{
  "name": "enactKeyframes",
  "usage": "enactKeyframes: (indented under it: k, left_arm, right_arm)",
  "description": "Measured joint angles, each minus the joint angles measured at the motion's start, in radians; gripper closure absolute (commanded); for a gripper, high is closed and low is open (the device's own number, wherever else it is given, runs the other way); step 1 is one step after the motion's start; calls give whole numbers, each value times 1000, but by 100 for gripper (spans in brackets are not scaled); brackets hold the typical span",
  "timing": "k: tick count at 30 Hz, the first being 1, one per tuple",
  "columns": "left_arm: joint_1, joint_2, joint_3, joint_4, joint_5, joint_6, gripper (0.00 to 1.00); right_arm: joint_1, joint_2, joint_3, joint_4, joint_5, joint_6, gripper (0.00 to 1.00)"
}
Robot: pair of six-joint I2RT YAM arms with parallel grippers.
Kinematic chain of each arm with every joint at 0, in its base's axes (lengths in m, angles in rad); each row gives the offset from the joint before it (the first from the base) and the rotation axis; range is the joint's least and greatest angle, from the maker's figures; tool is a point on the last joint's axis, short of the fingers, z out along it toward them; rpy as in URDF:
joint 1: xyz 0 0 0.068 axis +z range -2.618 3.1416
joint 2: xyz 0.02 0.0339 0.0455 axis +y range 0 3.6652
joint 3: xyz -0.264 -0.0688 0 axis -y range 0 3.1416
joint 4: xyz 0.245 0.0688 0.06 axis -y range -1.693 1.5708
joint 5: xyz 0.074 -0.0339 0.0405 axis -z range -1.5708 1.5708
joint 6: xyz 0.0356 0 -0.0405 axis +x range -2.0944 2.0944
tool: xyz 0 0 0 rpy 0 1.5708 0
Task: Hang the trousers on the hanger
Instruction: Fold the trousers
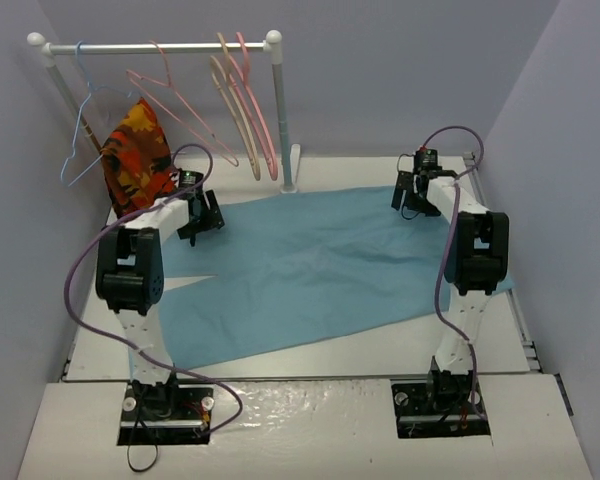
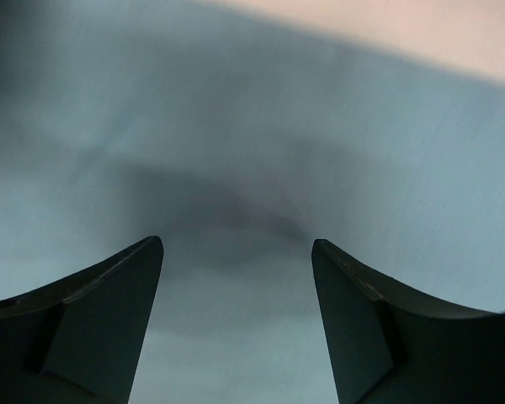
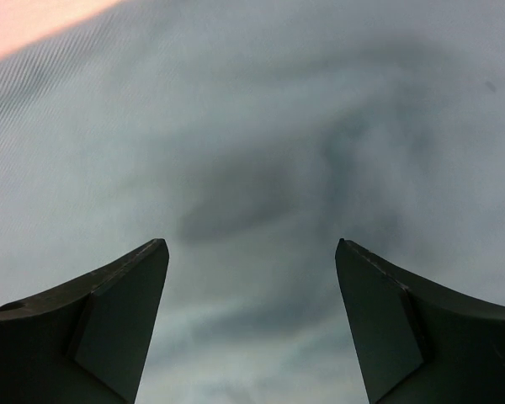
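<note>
**Left wrist view:** the trousers (image 2: 252, 126) fill the field, out of focus, weave unreadable; both fingers (image 2: 93, 324) are cropped by the lower edge.

**Right wrist view:** same cloth, blurred; fingers (image 3: 101, 324) likewise cropped.

**Top view:** the left arm (image 1: 130, 265) hides the trousers' margin at the table's (image 1: 340, 170) left edge, and the right arm (image 1: 475, 250) hides their right margin. Whether the left gripper (image 1: 202, 225) or right gripper (image 1: 412, 202) touches fabric is too small to tell.

- plain grey-lilac walls (image 1: 380, 60) on three sides
- white table (image 1: 310, 440), even soft light, faint shadows
- white rail (image 1: 160, 47) on posts, back left corner
</note>
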Motion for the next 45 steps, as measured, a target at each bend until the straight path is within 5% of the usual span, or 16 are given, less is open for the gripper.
enactKeyframes:
  k: [11, 18, 26, 45]
  left_arm:
    - [-38, -684, -526, -130, 13, -123, 24]
    - [-40, -844, -775, -236, 9, -202, 24]
    - [6, -744, -796, -240, 16, -240, 30]
    - [251, -233, -321, -254, -5, -137, 30]
  right_arm:
    - [0, -615, -438, 6, 17, 191, 19]
    - [-6, -668, -733, -2, 26, 269, 19]
    - [-98, -663, -862, 50, -13, 303, 19]
    - [-2, -663, -926, 206, -31, 388, 20]
